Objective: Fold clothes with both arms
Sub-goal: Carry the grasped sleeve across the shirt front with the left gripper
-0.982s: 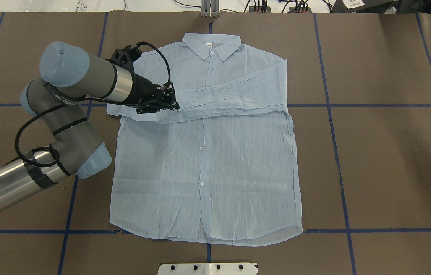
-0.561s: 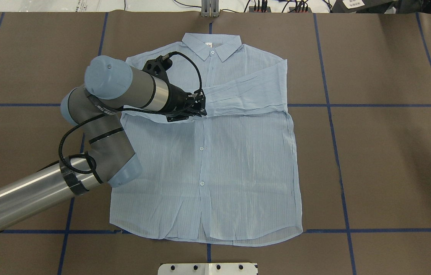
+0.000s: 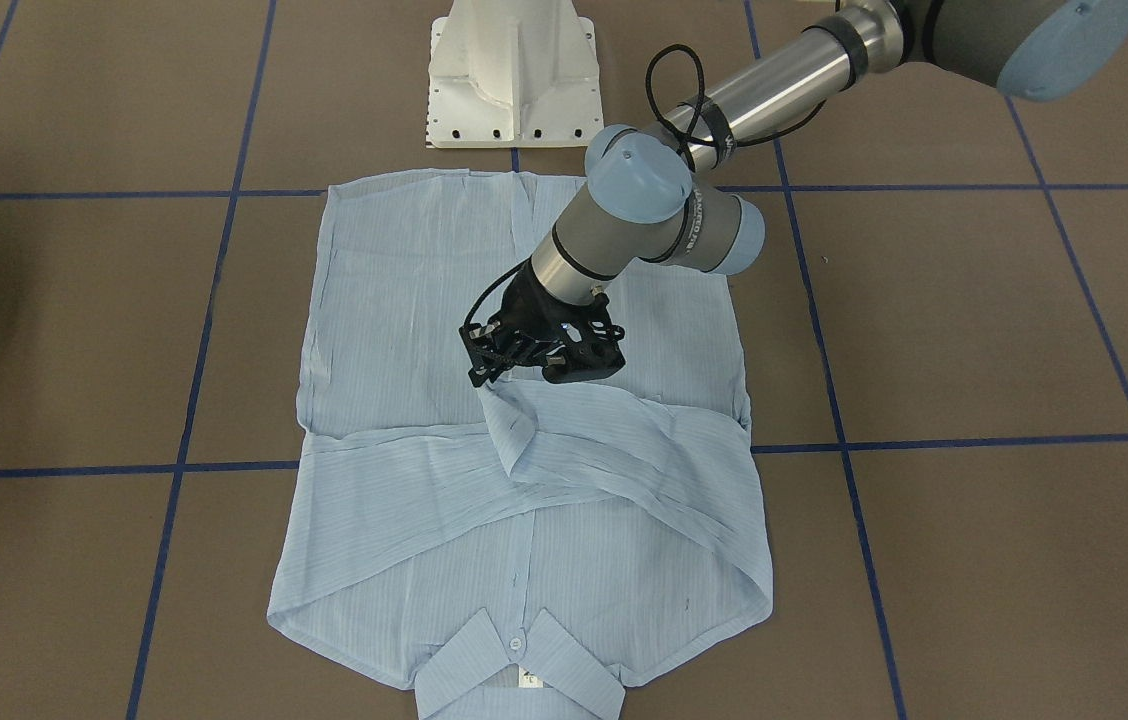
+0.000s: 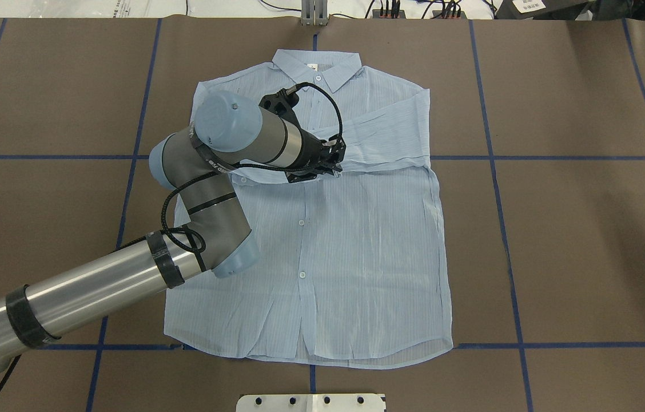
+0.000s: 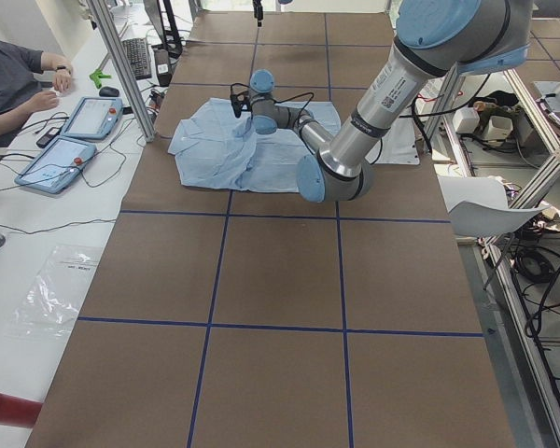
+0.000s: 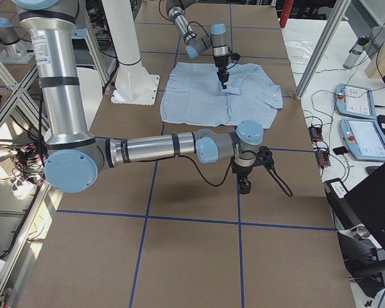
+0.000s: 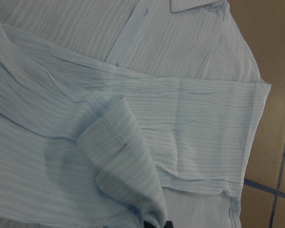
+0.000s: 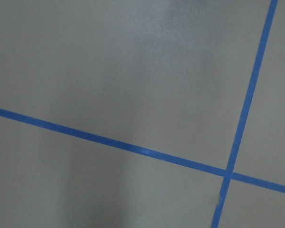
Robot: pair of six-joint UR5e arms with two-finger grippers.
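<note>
While the light blue striped shirt [image 4: 357,246] lies flat, buttoned and front up at the middle of the brown desk [image 4: 574,240], its collar [image 4: 317,67] toward the far edge, the robot's left end effector [image 4: 334,165] hangs low over the chest. Its fingers are pinched together on the cuff end of one sleeve [image 7: 114,137], which rises off the fabric in a soft fold. The other sleeve [image 4: 391,134] lies folded across the chest beneath it. The right end effector [image 6: 244,188] points down over bare desk crossed by blue tape lines [image 8: 133,148], well apart from the shirt — whether its fingers are apart or together cannot be told. A person [image 5: 9,79] sits across the desk from the robot.
</note>
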